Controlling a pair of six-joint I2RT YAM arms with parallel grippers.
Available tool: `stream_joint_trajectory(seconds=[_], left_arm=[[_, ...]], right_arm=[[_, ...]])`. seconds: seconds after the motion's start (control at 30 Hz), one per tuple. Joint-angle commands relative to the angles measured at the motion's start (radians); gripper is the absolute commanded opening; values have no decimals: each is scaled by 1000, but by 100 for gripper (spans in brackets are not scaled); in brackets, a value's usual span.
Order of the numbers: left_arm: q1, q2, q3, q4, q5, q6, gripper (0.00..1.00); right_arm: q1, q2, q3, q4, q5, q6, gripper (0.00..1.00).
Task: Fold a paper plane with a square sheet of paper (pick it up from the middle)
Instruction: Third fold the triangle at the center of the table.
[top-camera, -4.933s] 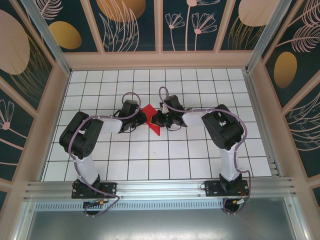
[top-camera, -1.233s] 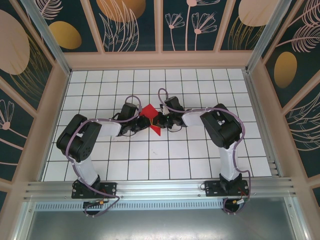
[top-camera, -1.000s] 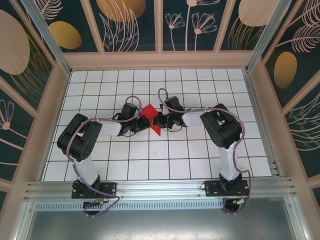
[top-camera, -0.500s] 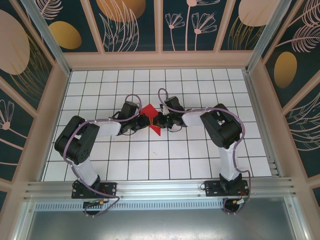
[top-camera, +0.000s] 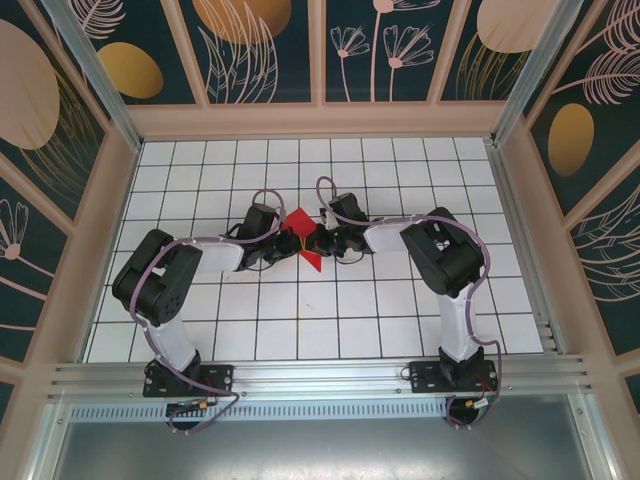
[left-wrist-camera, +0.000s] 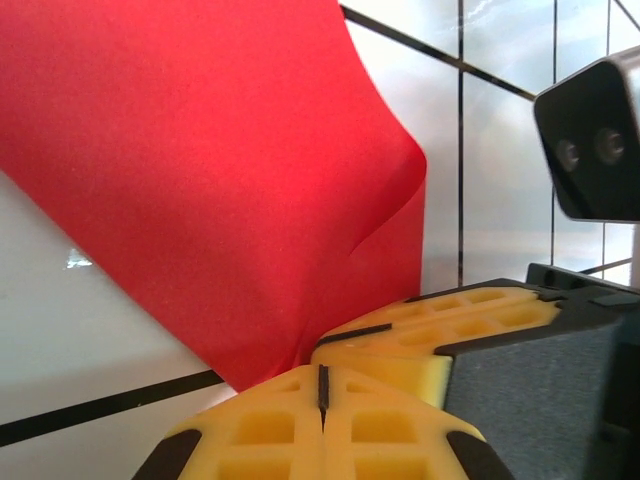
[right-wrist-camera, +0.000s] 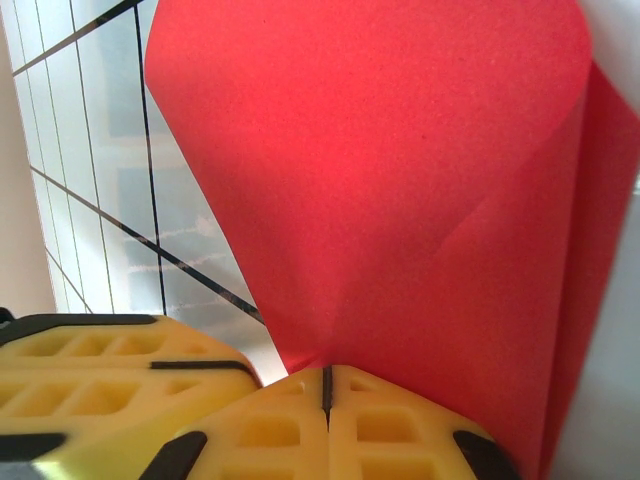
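1. Pinching the red sheet of paper (top-camera: 299, 222) from both sides, my left claw (top-camera: 284, 243) and right claw (top-camera: 318, 241) meet almost nose to nose over the middle of the tiled table (top-camera: 400, 310). Each has its jaws clamped tight on the paper.
2. The sheet sits between the two claws, partly folded, with one pointed corner aimed back toward my bases. I cannot tell whether the sheet, or any corner of it, touches the tiles.
3. I judge it light, thin and floppy (it bows under its own weight). Any crease will stay, a sideways pull could tear it, and a shallow bite could slip. The best hold is a small bite at the edge, close to the intended fold line, with both claws moving together.
4. The top view gives the layout but hides the grip.
5. In my left wrist view, the left claw (left-wrist-camera: 322, 385) has the paper (left-wrist-camera: 200, 170) rising from its closed seam and curling over at the right. The right claw's yellow finger (left-wrist-camera: 440, 315) sits just beside it.
6. In my right wrist view, the right claw (right-wrist-camera: 326, 385) holds the paper (right-wrist-camera: 400, 180) as it fans up into a rounded cone with a faint crease.
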Motion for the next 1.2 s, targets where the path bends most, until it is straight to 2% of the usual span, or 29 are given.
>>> stream_joint_trajectory(seconds=[0.0,0.5,0.73,1.17], left_arm=[[-6,22,4,2,2,-14,0],[-12,67,31,-92,-70,12,0],[-20,88,43,-153,-128,34,0],[-28,93,43,-161,-155,31,0]], right_arm=[[-10,19,-21,-43,31,10,0],[-11,9,-13,-44,21,13,0],[-19,-93,-38,-36,-20,2,0],[-15,-193,-171,-83,-85,-36,0]])
